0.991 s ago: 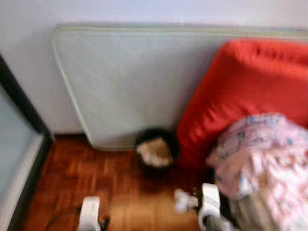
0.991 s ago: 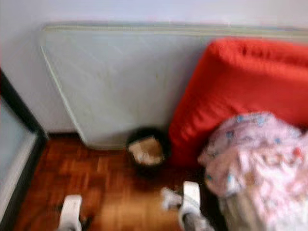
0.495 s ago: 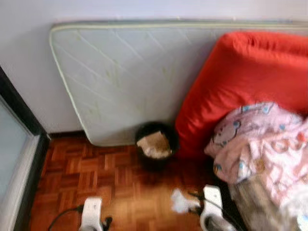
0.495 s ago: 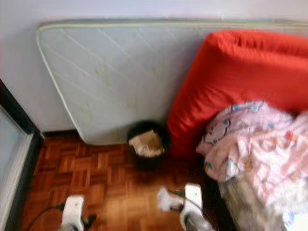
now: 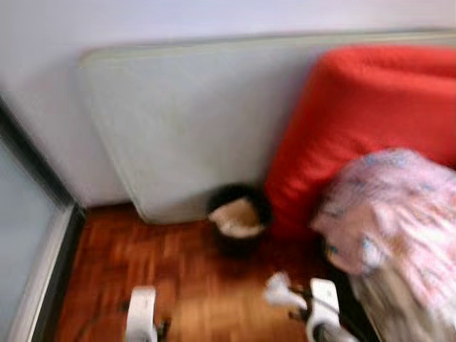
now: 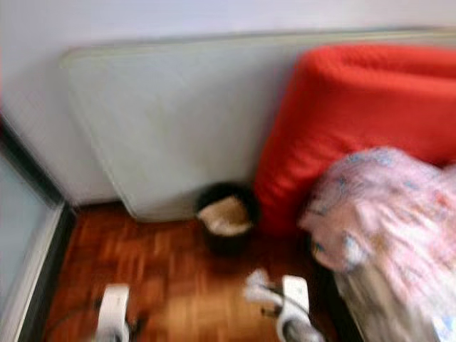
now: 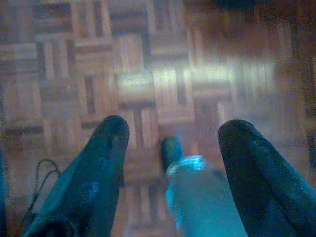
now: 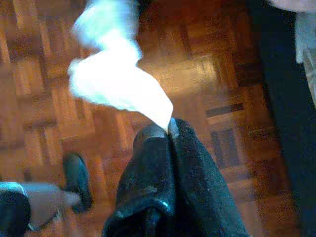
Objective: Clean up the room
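My right gripper (image 8: 168, 132) is shut on a crumpled white tissue (image 8: 116, 74), which hangs out past the fingertips above the parquet floor. In the head views the tissue (image 5: 283, 292) sits low, just left of my right wrist (image 5: 322, 310). A black waste bin (image 5: 239, 219) holding light brown paper stands ahead against the foot of the mattress, some way beyond the tissue. My left gripper (image 7: 173, 133) hangs open over bare parquet, nothing between its fingers; my left wrist (image 5: 141, 313) is at the lower left.
A pale mattress (image 5: 192, 121) leans on the wall. A big red cushion (image 5: 363, 121) and a pink patterned blanket (image 5: 399, 214) fill the right side. A dark-framed glass door (image 5: 28, 235) runs along the left. Parquet floor (image 5: 164, 263) lies open before the bin.
The whole picture has shifted slightly right and blurred, so the camera is moving. The tissue stays in my right gripper; the bin sits about as far off as before.
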`<state>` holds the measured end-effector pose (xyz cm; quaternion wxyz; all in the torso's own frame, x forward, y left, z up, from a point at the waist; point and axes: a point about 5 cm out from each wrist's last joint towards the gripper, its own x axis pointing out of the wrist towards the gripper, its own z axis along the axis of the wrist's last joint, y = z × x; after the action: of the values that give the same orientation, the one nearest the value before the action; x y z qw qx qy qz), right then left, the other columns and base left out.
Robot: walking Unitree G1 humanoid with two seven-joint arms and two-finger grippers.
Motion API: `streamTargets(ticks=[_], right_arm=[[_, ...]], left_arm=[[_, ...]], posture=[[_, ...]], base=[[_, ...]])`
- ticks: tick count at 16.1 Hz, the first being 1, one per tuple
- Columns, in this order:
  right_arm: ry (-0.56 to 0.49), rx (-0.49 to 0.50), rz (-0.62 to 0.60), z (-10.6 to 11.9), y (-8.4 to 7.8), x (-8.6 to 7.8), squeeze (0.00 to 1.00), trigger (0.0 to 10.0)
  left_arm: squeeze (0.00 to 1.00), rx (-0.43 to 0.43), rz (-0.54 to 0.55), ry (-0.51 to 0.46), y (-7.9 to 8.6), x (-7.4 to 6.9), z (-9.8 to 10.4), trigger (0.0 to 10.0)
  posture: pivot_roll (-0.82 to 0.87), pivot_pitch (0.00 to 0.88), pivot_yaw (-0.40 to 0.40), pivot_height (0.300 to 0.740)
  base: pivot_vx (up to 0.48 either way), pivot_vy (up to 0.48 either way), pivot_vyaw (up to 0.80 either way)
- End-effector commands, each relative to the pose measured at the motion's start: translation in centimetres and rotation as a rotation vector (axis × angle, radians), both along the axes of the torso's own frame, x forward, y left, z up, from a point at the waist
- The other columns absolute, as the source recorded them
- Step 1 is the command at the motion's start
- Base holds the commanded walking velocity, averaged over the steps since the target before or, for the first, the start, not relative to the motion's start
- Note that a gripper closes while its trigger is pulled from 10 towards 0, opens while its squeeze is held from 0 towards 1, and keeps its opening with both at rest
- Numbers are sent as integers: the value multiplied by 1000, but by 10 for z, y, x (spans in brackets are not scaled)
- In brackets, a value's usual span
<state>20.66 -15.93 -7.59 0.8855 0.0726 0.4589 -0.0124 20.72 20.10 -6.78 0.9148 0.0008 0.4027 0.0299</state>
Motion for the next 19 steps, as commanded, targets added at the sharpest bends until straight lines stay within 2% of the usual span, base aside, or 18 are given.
streamTargets(ticks=[1, 4, 16, 19], right_arm=[[-29, 23, 16, 5, 6, 9, 0, 10000], [-43, 40, -3, 11, -3, 18, 0, 10000], [-45, 13, -25, 13, -10, 22, 0, 10000], [-43, 17, -18, 13, -9, 22, 0, 10000]], left_arm=[[0, 4, 10, 55, 3, -14, -8, 10000], [0, 5, 11, 55, 3, -14, -8, 10000], [0, -1, 11, 53, 3, -14, -8, 10000], [0, 0, 11, 53, 3, -14, -7, 10000]], posture=[[-84, 60, -37, 740], [-84, 59, -36, 740], [-84, 53, -39, 740], [-84, 55, -39, 740]], base=[[322, 0, 800], [322, 0, 671], [323, 0, 0], [322, 0, -785]])
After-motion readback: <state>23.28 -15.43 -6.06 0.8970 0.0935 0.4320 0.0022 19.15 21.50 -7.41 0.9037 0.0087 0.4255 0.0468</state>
